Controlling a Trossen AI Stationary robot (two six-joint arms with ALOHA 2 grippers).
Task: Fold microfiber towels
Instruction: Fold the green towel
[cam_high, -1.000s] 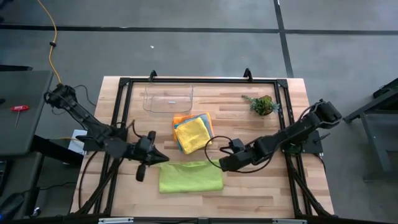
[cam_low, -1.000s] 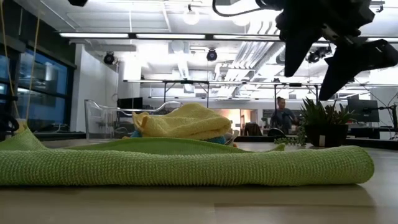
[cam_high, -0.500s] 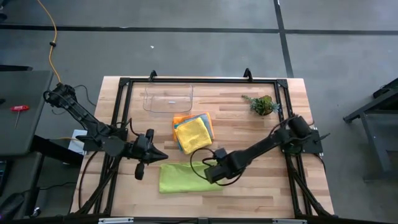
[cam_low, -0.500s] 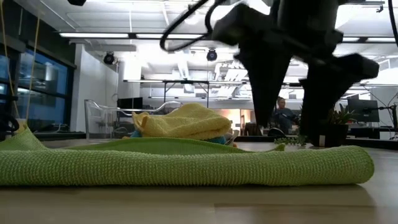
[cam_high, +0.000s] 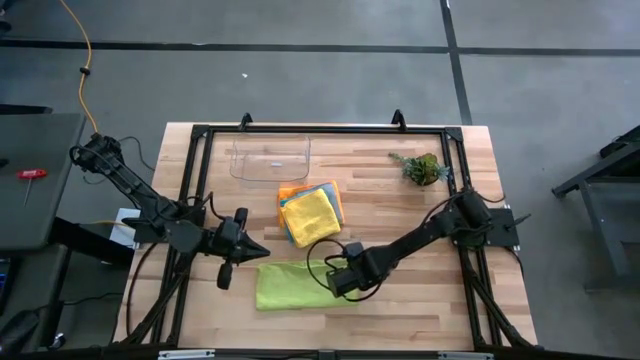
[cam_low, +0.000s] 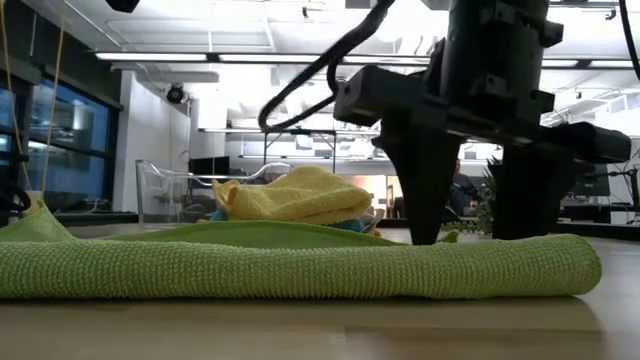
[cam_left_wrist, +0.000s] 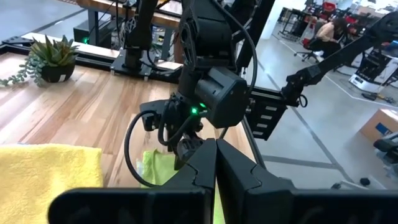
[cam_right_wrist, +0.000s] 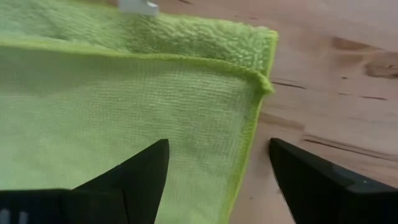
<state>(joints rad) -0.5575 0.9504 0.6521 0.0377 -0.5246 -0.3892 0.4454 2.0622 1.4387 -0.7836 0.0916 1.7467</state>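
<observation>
Fingers of the right gripper (cam_right_wrist: 214, 171), spread apart, had dropped onto the lime green towel (cam_high: 293, 285) straddling its edge directly beneath, ready to pinch for folding.

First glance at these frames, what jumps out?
The lime green towel lies folded at the table's near edge, with the right gripper low over its right end, fingers open astride the hem. Behind it, mid-table, sits a stack of towels with a yellow one on top. The left gripper is shut, hovering at the green towel's upper left corner.
</observation>
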